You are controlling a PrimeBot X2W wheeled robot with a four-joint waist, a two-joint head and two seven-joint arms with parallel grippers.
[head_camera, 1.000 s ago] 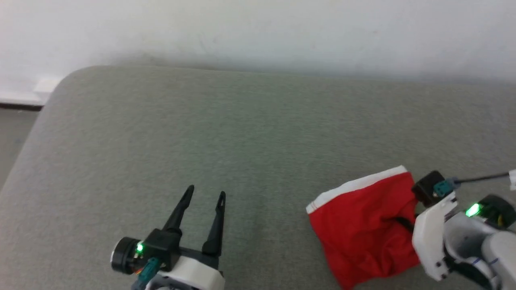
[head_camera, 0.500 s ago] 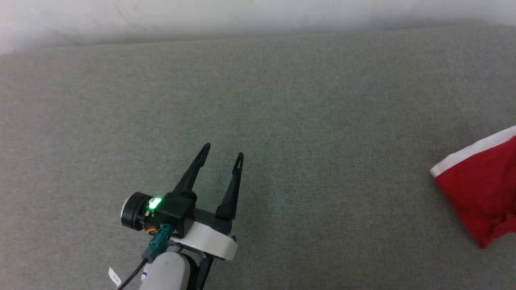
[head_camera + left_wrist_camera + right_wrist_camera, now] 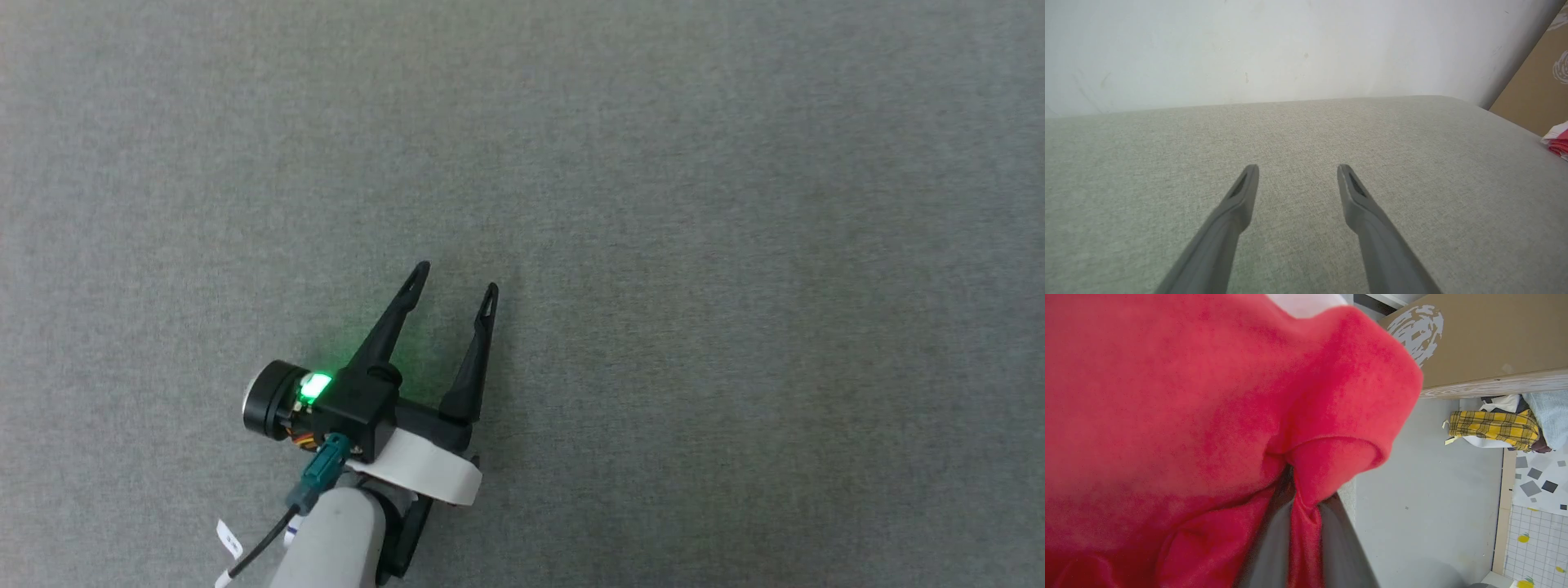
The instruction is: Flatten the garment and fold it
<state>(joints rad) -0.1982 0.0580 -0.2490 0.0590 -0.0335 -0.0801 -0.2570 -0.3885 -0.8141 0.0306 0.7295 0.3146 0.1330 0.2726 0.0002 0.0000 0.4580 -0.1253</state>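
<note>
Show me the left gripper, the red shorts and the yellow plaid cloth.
left gripper [image 3: 456,277]: head view, midway between its fingertips.
red shorts [image 3: 1167,396]: right wrist view, the broad red panel.
yellow plaid cloth [image 3: 1494,424]: right wrist view, middle of its checked surface.

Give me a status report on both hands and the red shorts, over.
Left hand open, empty, over grey cushion. Right hand shut on red shorts. Shorts bunched, not flattened yet.
</note>
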